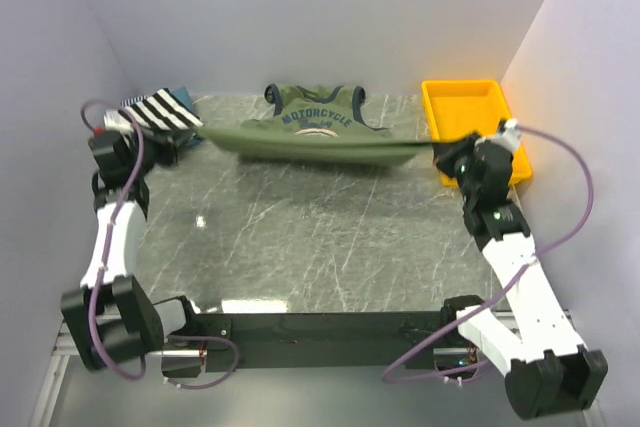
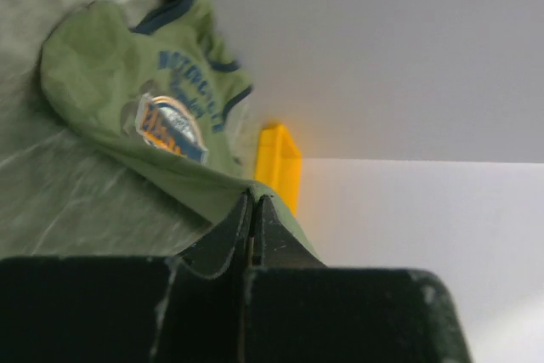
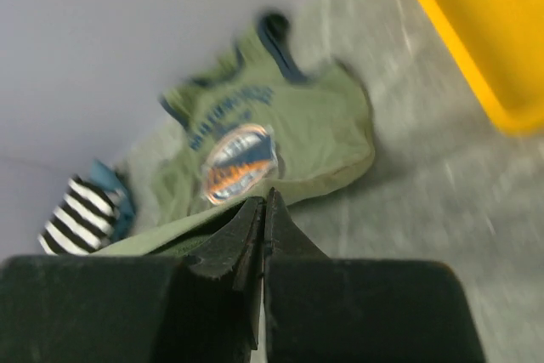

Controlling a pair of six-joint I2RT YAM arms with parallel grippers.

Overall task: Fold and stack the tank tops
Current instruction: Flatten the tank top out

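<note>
Low in the top view lies the marbled bench (image 1: 300, 237). Midway up, our left hand (image 1: 190, 139) at the left and our right hand (image 1: 440, 155) at the right are each clenched on the hem of the olive-green tank top (image 1: 315, 132), holding it taut between them and off the bench. Beyond, its printed chest and navy neck rest on the bench at upper centre. At upper left the striped tank top (image 1: 160, 109) and the bluish one (image 1: 184, 97) sit bunched together, and the yellow tray (image 1: 465, 85) is at upper right. We judge the first fold not yet begun, with the other two and the stacking left.
</note>
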